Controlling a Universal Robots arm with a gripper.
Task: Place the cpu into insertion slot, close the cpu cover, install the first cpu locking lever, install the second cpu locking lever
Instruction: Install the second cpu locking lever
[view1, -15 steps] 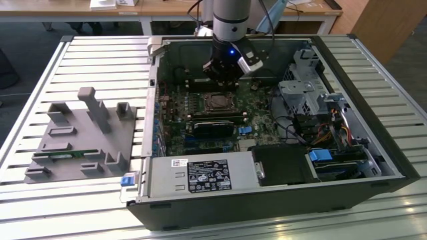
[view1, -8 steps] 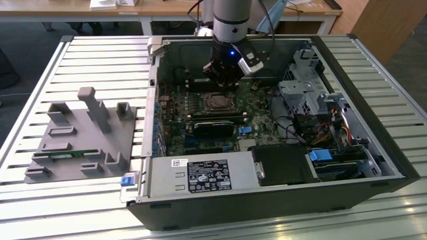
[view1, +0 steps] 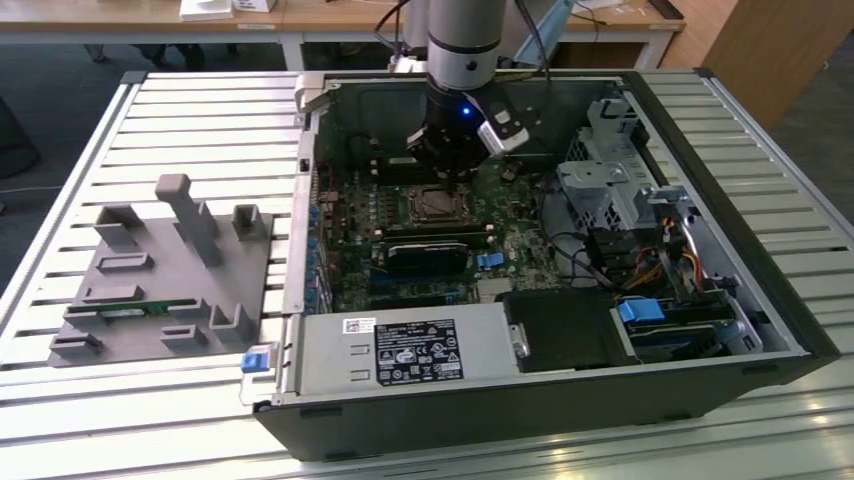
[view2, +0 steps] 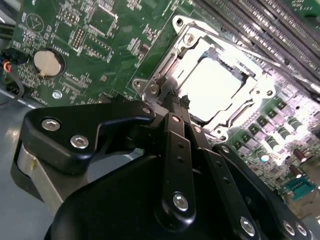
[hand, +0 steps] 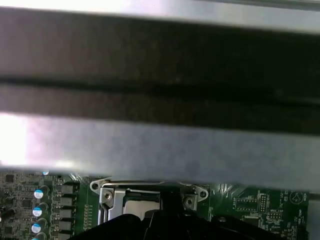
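Exterior view – arm: the arm reaches down into an open computer case (view1: 747, 330) that lies on a slatted table (view1: 200, 120).
Exterior view – gripper: the gripper (view1: 443, 172) hangs just above the far edge of the socket on the motherboard (view1: 534, 255).
Exterior view – cpu cover: the cpu cover (view1: 435, 206) lies flat as a silvery frame around the socket, near the middle of the board.
Exterior view – other things: a grey fixture block (view1: 167, 270) sits on the table to the exterior view's left of the case; a labelled power supply (view1: 400, 352) fills the case's near corner.

Second wrist view – gripper: the black fingers (view2: 176, 127) are drawn together into a narrow tip, with no gap visible between them and nothing seen held.
Second wrist view – gripper position: the tip sits at the edge of the socket frame, touching or just above it; which, I cannot tell.
Second wrist view – cpu: the cpu (view2: 215, 87) lies seated in the socket, its bright metal top showing through the square opening.
Second wrist view – cpu cover: closed down flat over the chip's edges.
Second wrist view – other things: a round coin battery (view2: 47, 62) sits on the board well apart from the socket.

First wrist view – cpu cover: the frame (hand: 150, 192) shows beyond the dark gripper body, with the chip's pale top inside it.
First wrist view – case: a blurred grey and black case wall (hand: 160, 100) lies across the picture.
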